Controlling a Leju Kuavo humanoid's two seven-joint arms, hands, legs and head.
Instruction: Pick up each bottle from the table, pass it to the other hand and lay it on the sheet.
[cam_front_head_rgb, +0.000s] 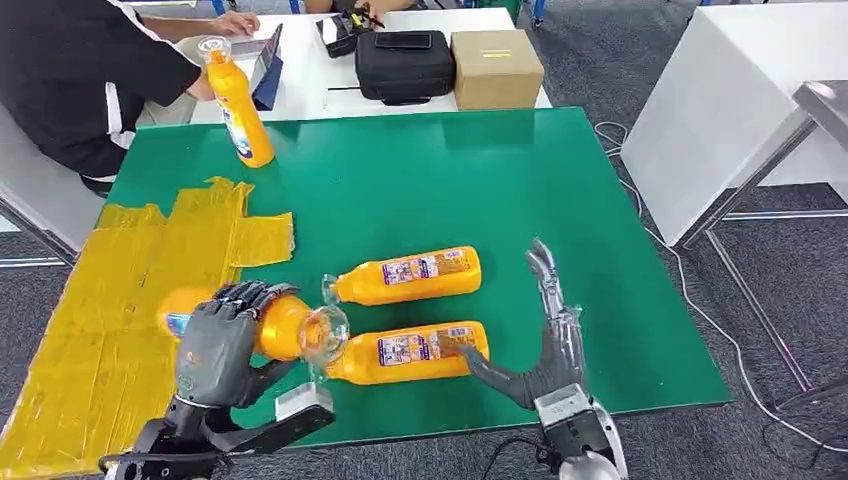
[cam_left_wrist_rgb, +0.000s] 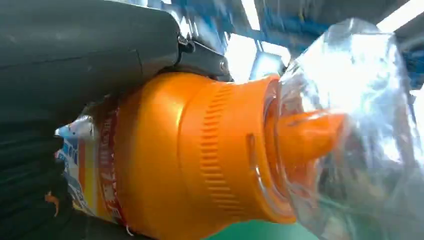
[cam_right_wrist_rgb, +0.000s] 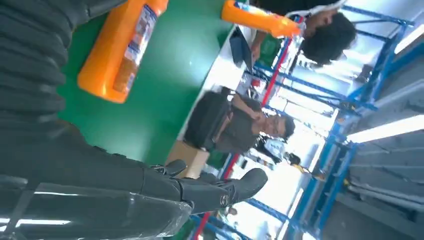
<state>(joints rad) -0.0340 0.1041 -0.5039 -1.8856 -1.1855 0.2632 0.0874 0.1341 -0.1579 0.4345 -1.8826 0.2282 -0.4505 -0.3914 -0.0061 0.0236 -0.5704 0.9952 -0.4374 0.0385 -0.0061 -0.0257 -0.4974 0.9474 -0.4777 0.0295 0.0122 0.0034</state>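
The left hand (cam_front_head_rgb: 222, 340) is grasping an orange bottle (cam_front_head_rgb: 275, 327) around its body, holding it lying sideways high above the near part of the green table (cam_front_head_rgb: 560, 190), with the bottle's clear cap (cam_front_head_rgb: 325, 334) pointing toward the robot's right; from the left wrist view the same bottle (cam_left_wrist_rgb: 200, 155) is sitting tight against the palm, its clear cap (cam_left_wrist_rgb: 350, 125) covering the orange spout; the held bottle's base is hanging over the edge of the yellow sheet (cam_front_head_rgb: 110, 320), though whether it is touching the sheet is hard to tell from here; the right hand (cam_front_head_rgb: 545, 335) is standing released with its fingers spread and pointing away from the robot, its thumb overlapping in the head view the base of a second bottle (cam_front_head_rgb: 410, 353) that is lying on the table, cap close to the held bottle's cap in that view, though whether the thumb is touching that base is hard to tell; a third bottle (cam_front_head_rgb: 408, 276) is lying just behind it, roughly parallel; a fourth bottle (cam_front_head_rgb: 236, 102) is standing upright at the far left of the table, near a person (cam_front_head_rgb: 80, 70) in a dark top who is sitting at the white desk (cam_front_head_rgb: 310, 75) beyond; a black case (cam_front_head_rgb: 404, 64) and a cardboard box (cam_front_head_rgb: 496, 68) are resting on that desk.
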